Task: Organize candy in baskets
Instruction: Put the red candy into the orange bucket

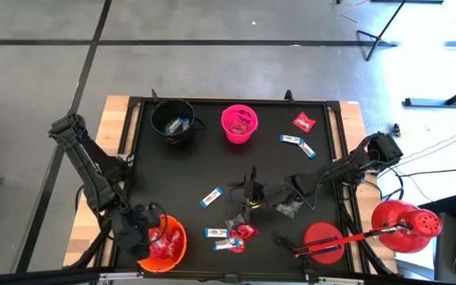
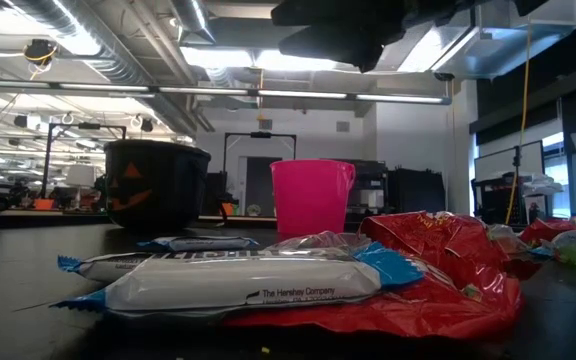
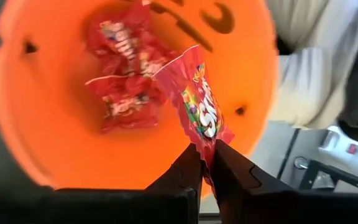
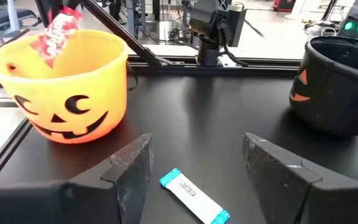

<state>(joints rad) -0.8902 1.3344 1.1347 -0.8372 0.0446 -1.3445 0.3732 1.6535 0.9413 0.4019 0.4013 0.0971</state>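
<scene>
Red shiny packet [image 3: 199,107] pinched by its lower edge between left fingers [image 3: 185,177], hanging over the mouth of the orange basket [image 3: 253,74] at the near left corner of the bench [image 1: 212,170]. More red packets [image 3: 122,106] already lying inside. Left gripper [image 1: 142,232] right at the basket's rim, fingers narrow and clamped on the wrapper. Drop-off step in hand, by the look of it: next move calls for parting the fingers so the packet falls clear of the rim. Right gripper [image 4: 194,165] low over mid-bench, fingers wide and holding nothing, just short of a blue-and-white bar [image 4: 193,196] lying flat; likely needs lowering and closing on it. Black basket [image 1: 173,121] and pink basket [image 1: 239,123] at the far edge, side by side. Loose candy scattered across the centre and the right of the bench, much sorting left.
</scene>
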